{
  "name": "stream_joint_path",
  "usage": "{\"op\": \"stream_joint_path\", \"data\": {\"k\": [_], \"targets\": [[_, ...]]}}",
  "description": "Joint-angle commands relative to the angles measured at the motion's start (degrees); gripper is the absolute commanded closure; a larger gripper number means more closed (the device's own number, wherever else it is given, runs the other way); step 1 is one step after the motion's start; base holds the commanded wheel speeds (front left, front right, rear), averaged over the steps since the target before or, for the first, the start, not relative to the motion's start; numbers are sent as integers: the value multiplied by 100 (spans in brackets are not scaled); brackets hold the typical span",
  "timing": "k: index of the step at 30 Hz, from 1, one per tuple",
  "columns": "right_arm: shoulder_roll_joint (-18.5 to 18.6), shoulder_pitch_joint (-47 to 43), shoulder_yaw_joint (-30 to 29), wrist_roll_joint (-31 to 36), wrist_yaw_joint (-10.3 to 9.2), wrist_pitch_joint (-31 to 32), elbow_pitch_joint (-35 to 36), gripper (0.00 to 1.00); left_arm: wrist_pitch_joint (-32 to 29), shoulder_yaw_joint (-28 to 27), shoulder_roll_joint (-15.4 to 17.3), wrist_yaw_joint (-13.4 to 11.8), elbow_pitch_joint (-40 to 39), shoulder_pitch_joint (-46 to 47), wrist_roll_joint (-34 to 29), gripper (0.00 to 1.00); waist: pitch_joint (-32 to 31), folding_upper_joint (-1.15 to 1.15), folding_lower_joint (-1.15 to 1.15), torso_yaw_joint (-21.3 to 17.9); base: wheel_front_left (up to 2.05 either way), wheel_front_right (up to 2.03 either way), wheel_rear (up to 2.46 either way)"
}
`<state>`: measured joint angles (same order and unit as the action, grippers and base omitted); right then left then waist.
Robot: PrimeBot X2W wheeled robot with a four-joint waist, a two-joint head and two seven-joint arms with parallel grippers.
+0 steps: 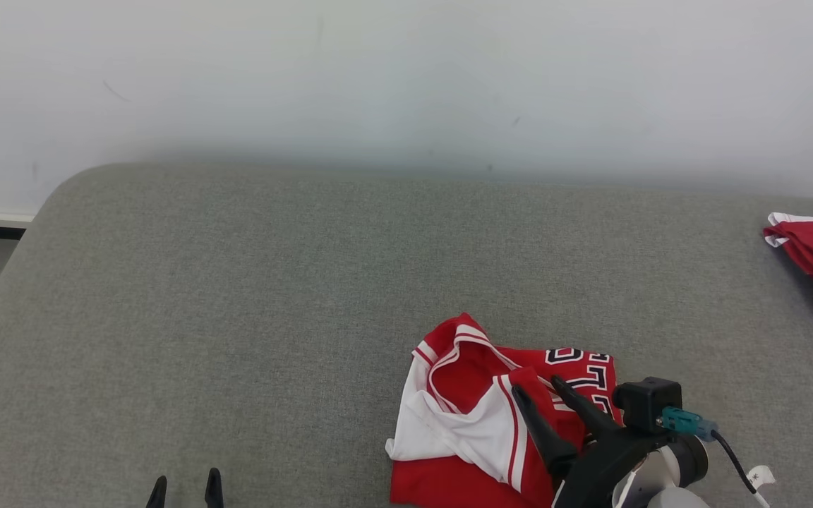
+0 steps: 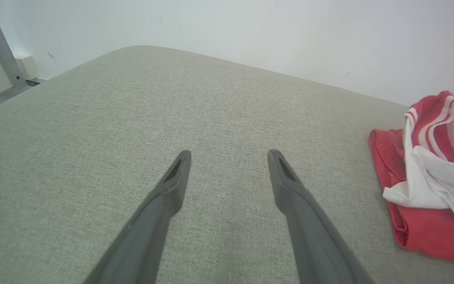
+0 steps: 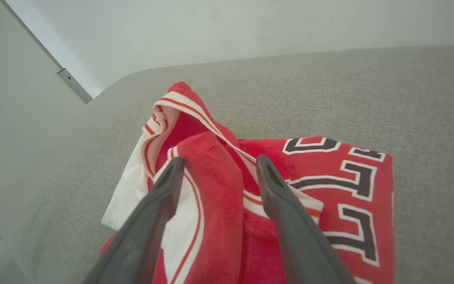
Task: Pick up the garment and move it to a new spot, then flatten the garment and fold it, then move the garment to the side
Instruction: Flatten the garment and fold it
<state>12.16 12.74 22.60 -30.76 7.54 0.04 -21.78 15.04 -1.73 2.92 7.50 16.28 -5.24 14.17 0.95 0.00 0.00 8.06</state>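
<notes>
Both pairs of jaws stand wide apart. Our left gripper (image 2: pixel 229 152) hovers over the grey cushion (image 2: pixel 93 110); our right gripper (image 3: pixel 220 159) straddles a raised fold of the crumpled red garment (image 3: pixel 329 165).

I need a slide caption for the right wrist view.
Open right end effector straddling a raised fold of the crumpled red jersey on grey upholstery.

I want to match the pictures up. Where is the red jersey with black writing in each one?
Head view: jersey at the bottom, right of middle, by the right end effector.
Left wrist view: jersey at the right edge.
Right wrist view: jersey in the lower middle.
Shared landmark: the grey cushion under it.
</notes>
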Motion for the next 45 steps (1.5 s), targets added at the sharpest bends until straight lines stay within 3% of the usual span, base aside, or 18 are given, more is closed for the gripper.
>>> {"op": "stream_joint_path", "data": {"k": [1, 2, 3, 12, 22, 29, 30, 31, 32, 38, 45], "targets": [[16, 109, 52, -18, -13, -22, -72, 82, 9, 21, -6, -6, 22, 86, 41, 0, 35, 0, 0, 51, 0, 0, 0], [14, 147, 90, -38, -13, -58, -113, 98, 9, 20, -5, -6, 26, 88, 51, 0, 39, 0, 0, 63, 0, 0, 0], [13, 178, 137, -54, -13, -76, -147, 100, 9, 20, -6, -6, 33, 85, 59, 0, 45, 0, 0, 72, 0, 0, 0], [65, 215, 603, -207, -13, -342, 26, 100, 9, -27, -6, -6, 52, 72, 84, 0, 46, 0, 0, 79, 0, 0, 0], [6, -237, 1505, -310, -13, -310, 765, 100, 9, -6, -6, -6, 61, 99, 145, 0, 100, 0, 0, 29, 0, 0, 0], [-236, -207, 1999, -470, -13, -319, 434, 100, 9, 34, -7, -6, 97, 162, 117, 0, 115, 0, 0, 22, 0, 0, 0], [-253, -169, 2050, -460, -13, -308, 334, 93, 9, 40, -5, -6, 101, 170, 109, 0, 112, 0, 0, 23, 0, 0, 0], [-270, -120, 2112, -444, -13, -330, 264, 21, 9, 46, -6, -5, 107, 173, 101, 0, 109, 0, 0, 28, 0, 0, 0], [-319, -91, 2148, -493, -13, -396, 216, 0, 9, 51, -5, -5, 110, 172, 95, 0, 105, 0, 0, 31, 0, 0, 0], [-203, 61, 2250, -692, -13, -792, 151, 0, 9, 26, -6, -5, 113, 119, 96, 0, 63, 0, 0, 12, 0, 0, 0], [75, 81, 1411, -628, -13, -1358, 220, 0, 9, -10, -7, -5, 68, 39, 110, 0, 9, 0, 0, -42, 0, 0, 0]]}}
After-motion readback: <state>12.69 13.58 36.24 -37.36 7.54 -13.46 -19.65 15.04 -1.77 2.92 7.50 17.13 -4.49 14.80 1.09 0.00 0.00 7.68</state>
